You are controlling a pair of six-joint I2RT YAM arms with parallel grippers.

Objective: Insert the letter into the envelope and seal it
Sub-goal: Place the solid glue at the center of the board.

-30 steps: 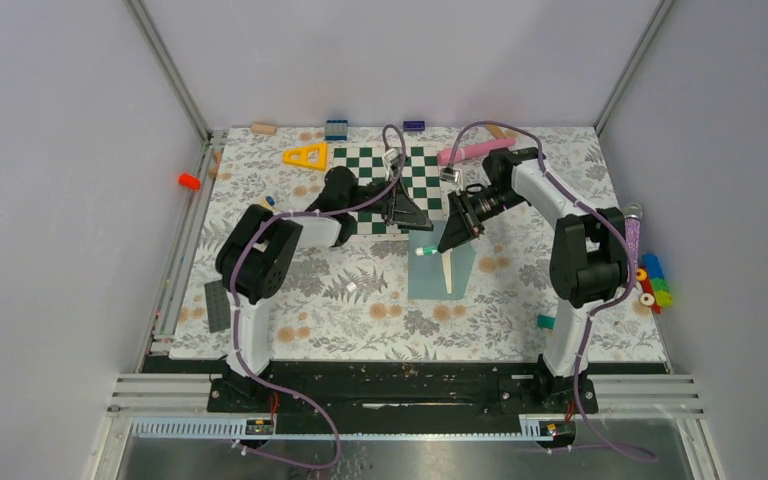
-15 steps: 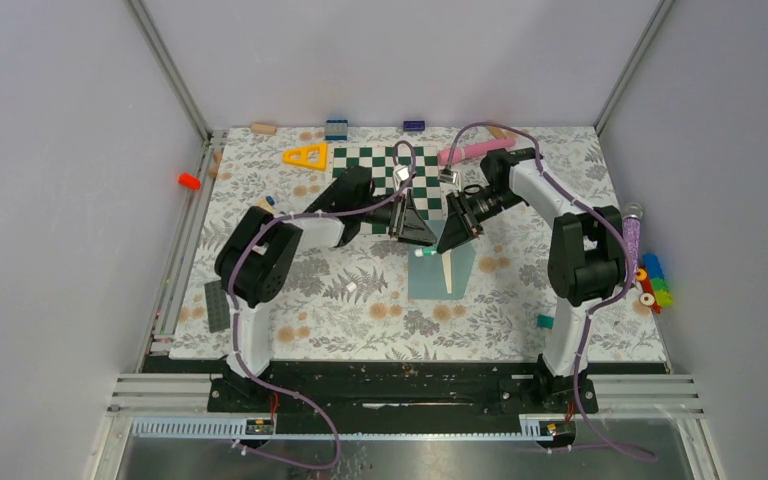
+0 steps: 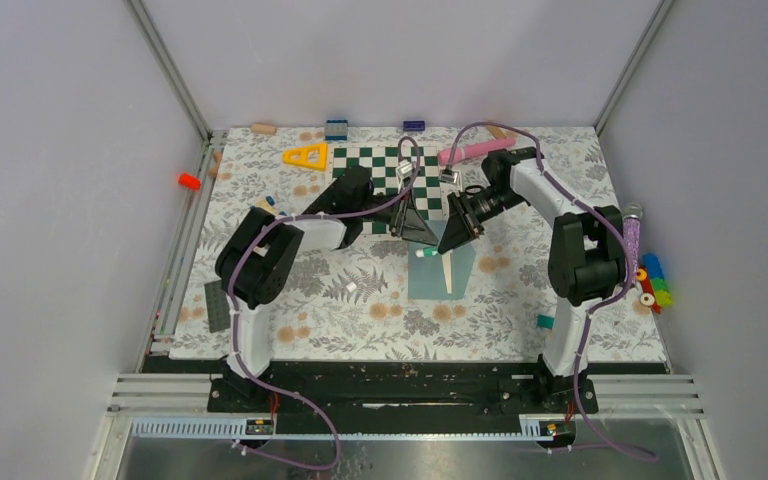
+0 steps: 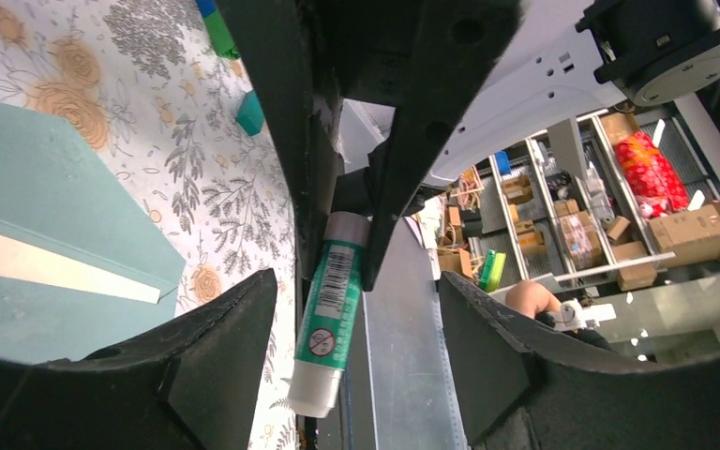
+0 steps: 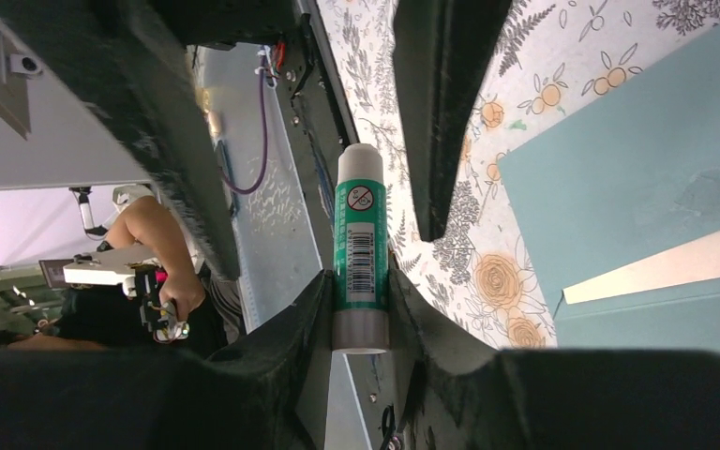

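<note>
The teal envelope [image 3: 440, 275] lies flat mid-table, also seen in the left wrist view [image 4: 47, 178] and the right wrist view [image 5: 637, 178]. A narrow cream strip of the letter [image 3: 447, 272] shows across it [image 4: 47, 267] [image 5: 666, 267]; the rest of the letter is hidden. My right gripper [image 3: 452, 240] hovers above the envelope's far end, shut on a green-and-white glue stick [image 5: 360, 244]. My left gripper [image 4: 354, 291] faces it from the left, open. Its jaws stand on either side of the stick's white cap end [image 4: 328, 309], apart from it.
A green-white chessboard [image 3: 400, 175] sits behind the grippers. A yellow triangle [image 3: 306, 155] and a pink stick [image 3: 475, 151] lie at the back. A dark baseplate [image 3: 217, 305] is at the left edge, and coloured pieces [image 3: 652, 283] and a teal block [image 3: 546, 321] at the right.
My left gripper has moved down and nearer, up to the glue stick, and its jaws have narrowed slightly. The right gripper and the stick have stayed put.
</note>
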